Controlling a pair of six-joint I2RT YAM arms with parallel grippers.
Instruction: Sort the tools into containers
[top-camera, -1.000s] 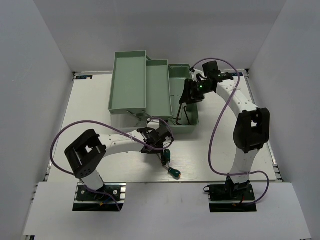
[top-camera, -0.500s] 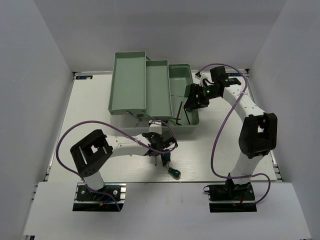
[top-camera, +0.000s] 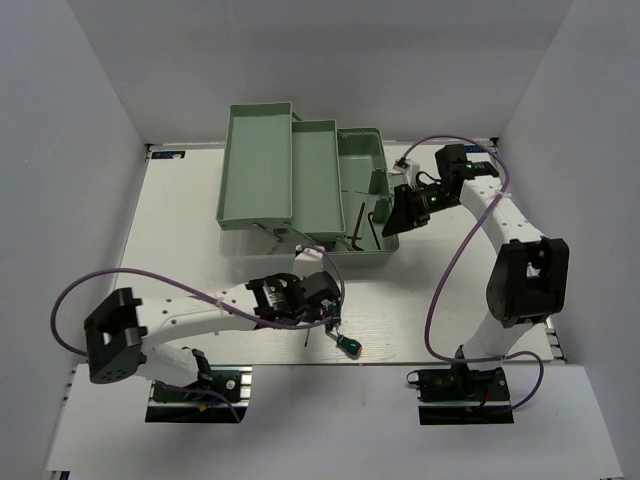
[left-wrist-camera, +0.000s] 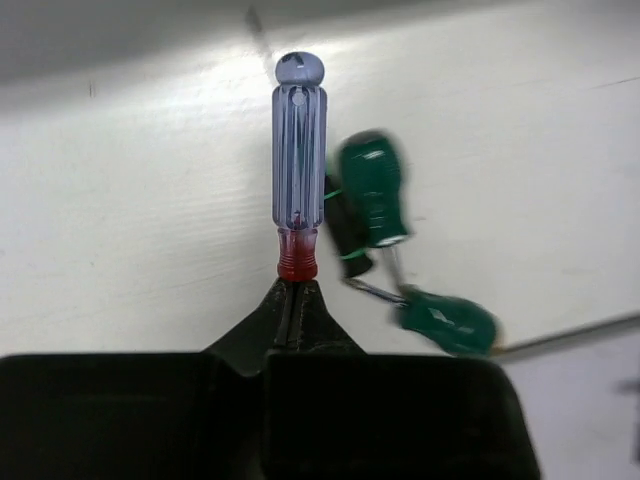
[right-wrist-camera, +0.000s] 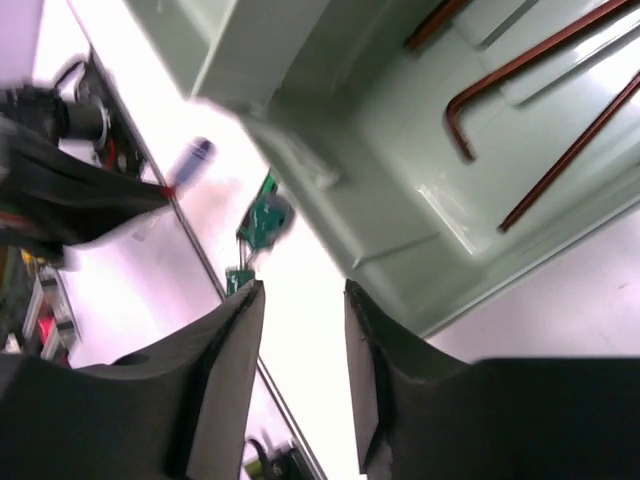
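Note:
In the left wrist view my left gripper (left-wrist-camera: 297, 296) is shut on the thin shaft of a blue-handled screwdriver (left-wrist-camera: 300, 140) with a red collar, which points away over the table. Right of it lie stubby green-handled screwdrivers (left-wrist-camera: 372, 188) (left-wrist-camera: 445, 322), one of them seen from above as a green handle (top-camera: 348, 345). The mint-green toolbox has two raised trays (top-camera: 255, 165) (top-camera: 318, 175) and a base (top-camera: 388, 238) holding dark hex keys (top-camera: 360, 225) (right-wrist-camera: 520, 70). My right gripper (top-camera: 405, 210) (right-wrist-camera: 303, 300) hangs open and empty just off the base's right wall.
White walls close in the table on the left, back and right. Purple cables loop from both arms. The left arm (top-camera: 180, 318) stretches low across the front of the table, below the toolbox.
My left gripper has shut on the blue screwdriver's shaft, and has risen, its arm's elbow swinging out to the left. The right gripper has drawn back rightward from over the toolbox base.

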